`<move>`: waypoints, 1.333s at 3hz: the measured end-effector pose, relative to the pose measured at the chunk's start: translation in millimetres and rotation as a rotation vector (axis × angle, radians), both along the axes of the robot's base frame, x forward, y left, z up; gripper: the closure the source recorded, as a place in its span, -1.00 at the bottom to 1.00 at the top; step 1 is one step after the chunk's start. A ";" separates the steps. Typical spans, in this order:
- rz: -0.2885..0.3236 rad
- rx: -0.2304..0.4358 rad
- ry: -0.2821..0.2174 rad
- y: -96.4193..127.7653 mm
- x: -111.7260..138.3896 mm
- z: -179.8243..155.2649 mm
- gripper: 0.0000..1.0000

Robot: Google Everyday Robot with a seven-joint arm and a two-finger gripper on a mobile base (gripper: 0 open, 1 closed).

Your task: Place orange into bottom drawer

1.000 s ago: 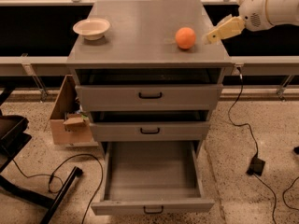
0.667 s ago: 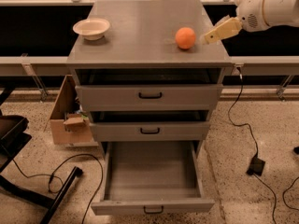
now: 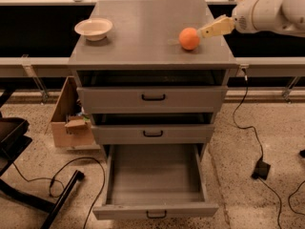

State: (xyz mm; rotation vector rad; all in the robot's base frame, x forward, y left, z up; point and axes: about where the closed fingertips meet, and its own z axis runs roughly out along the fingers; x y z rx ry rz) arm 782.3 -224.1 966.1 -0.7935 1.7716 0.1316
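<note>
The orange [image 3: 189,38] sits on the grey cabinet top [image 3: 143,37], towards its right side. My gripper [image 3: 206,31] comes in from the right on a white arm and reaches just beside the orange's right side, above the orange's height. The bottom drawer [image 3: 153,178] is pulled far out towards the front and its grey tray holds nothing. Its small black handle [image 3: 156,214] faces the front.
A cream bowl [image 3: 94,28] stands on the cabinet top at the left. The two upper drawers [image 3: 152,99] are nearly shut. A cardboard box [image 3: 71,123] stands left of the cabinet. Cables and a black adapter [image 3: 260,168] lie on the floor, and a black chair base [image 3: 19,147] is at the left.
My gripper has moved a little to the left, closer to the orange's right side. The orange and the drawers have not moved.
</note>
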 end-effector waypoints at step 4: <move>0.038 0.319 0.049 75.3 81.3 -52.0 -1.00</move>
